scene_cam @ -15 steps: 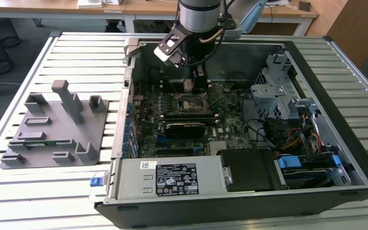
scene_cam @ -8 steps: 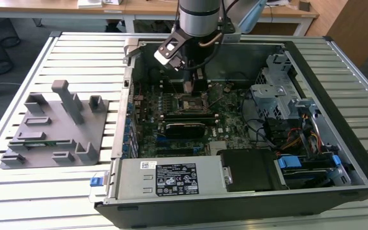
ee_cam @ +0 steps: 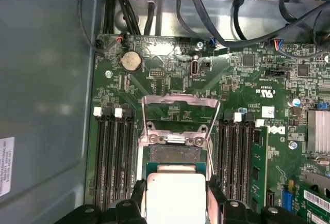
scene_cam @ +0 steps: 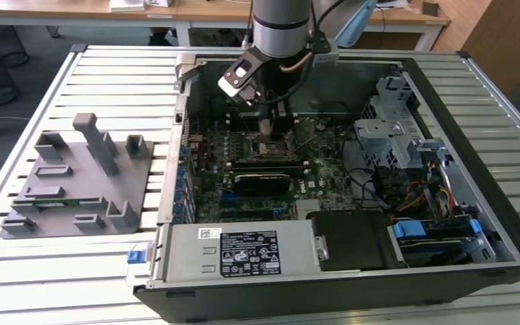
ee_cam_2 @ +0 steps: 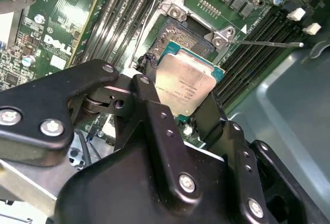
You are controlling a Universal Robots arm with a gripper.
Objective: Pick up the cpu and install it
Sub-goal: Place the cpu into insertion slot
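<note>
Just above the open socket [ee_cam_2: 178, 35], inside the computer case [scene_cam: 332, 298], the fingers [ee_cam_2: 154, 108] clamp the cpu [ee_cam_2: 185, 87] by two opposite edges. Any skew on seating would likely bend the socket's contacts, or the thin-edged chip might slip.

An open computer case [scene_cam: 332, 301] lies on a slatted metal surface [scene_cam: 106, 74], its green motherboard [scene_cam: 328, 169] exposed beside a grey power supply [scene_cam: 237, 252]. A grey fixture tray [scene_cam: 70, 183] sits at the exterior view's left.
</note>
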